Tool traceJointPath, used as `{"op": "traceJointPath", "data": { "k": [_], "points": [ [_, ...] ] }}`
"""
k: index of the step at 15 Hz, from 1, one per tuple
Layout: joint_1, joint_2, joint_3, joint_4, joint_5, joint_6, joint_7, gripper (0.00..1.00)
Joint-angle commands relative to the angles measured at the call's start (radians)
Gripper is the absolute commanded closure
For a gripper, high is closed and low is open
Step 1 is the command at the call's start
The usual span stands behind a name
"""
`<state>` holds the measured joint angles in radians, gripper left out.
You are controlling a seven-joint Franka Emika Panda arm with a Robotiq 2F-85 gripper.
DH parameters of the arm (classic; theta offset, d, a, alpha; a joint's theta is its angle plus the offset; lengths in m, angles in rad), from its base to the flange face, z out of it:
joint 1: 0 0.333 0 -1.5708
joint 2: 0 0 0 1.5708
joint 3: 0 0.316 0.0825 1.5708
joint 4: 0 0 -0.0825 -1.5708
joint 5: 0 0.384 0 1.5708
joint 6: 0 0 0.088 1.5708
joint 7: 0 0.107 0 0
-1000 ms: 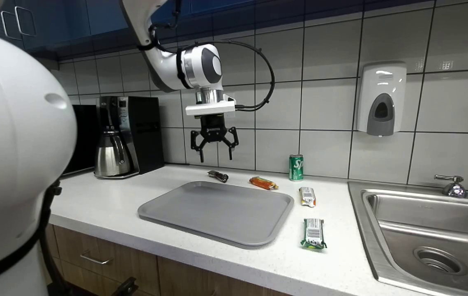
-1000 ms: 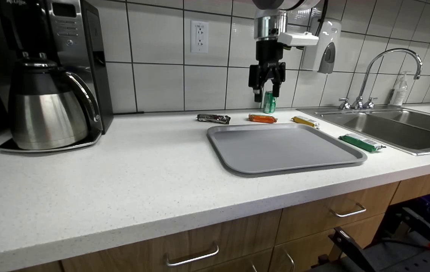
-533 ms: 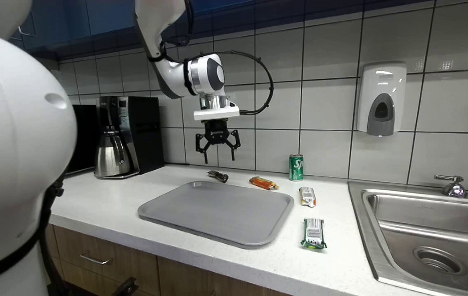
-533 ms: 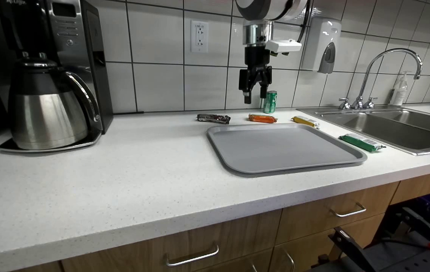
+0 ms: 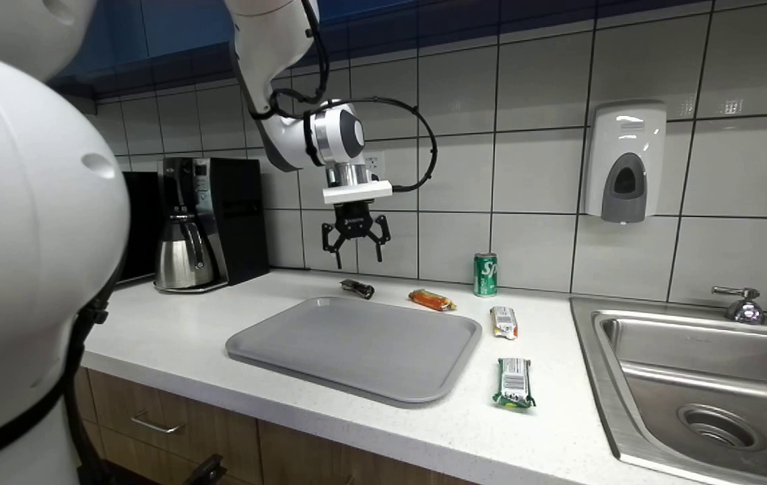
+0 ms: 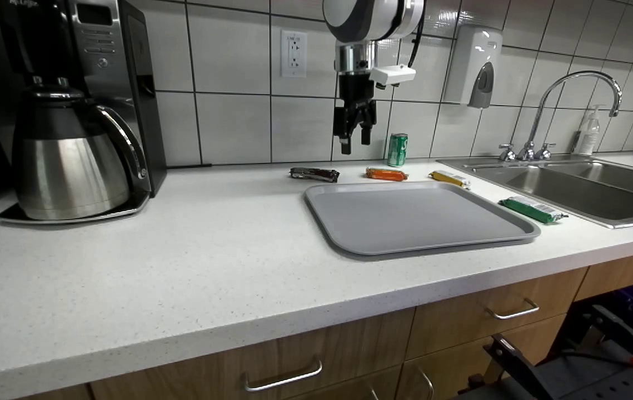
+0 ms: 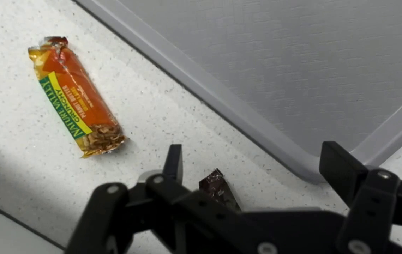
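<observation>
My gripper (image 5: 359,259) is open and empty, held above the back of the counter with its fingers pointing down; it also shows in an exterior view (image 6: 355,145). A dark brown wrapped bar (image 5: 357,289) lies below it, also seen in an exterior view (image 6: 314,174). In the wrist view the gripper (image 7: 250,151) spans wide, and the brown bar (image 7: 218,190) shows between its fingers, partly hidden by the gripper body. An orange granola bar (image 7: 77,98) lies to the right of the brown bar in both exterior views (image 5: 431,300) (image 6: 386,174). The gripper touches nothing.
A grey tray (image 5: 356,343) lies in front of the bars. A green can (image 5: 485,275), a yellow bar (image 6: 449,178) and a green bar (image 5: 514,382) stand or lie towards the sink (image 5: 598,377). A coffee maker (image 6: 77,150) stands opposite. A tiled wall (image 5: 457,242) is behind.
My open gripper has moved left in an exterior view, away from the can and towards the brown bar. The arm has swung along. The objects on the counter have not moved.
</observation>
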<state>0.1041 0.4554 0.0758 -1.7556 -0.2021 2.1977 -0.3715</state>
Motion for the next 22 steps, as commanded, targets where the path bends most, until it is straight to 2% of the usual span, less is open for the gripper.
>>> {"op": "traceJointPath", "data": {
  "k": [1,4,5,22],
  "points": [
    [0.006,0.078,0.015,0.121,-0.032,-0.067,-0.042,0.0],
    [0.012,0.119,0.018,0.17,-0.041,-0.081,-0.056,0.0],
    [0.006,0.079,0.017,0.096,-0.027,-0.028,-0.023,0.0],
    [0.018,0.1,0.014,0.102,-0.045,-0.012,-0.016,0.0]
  ]
}}
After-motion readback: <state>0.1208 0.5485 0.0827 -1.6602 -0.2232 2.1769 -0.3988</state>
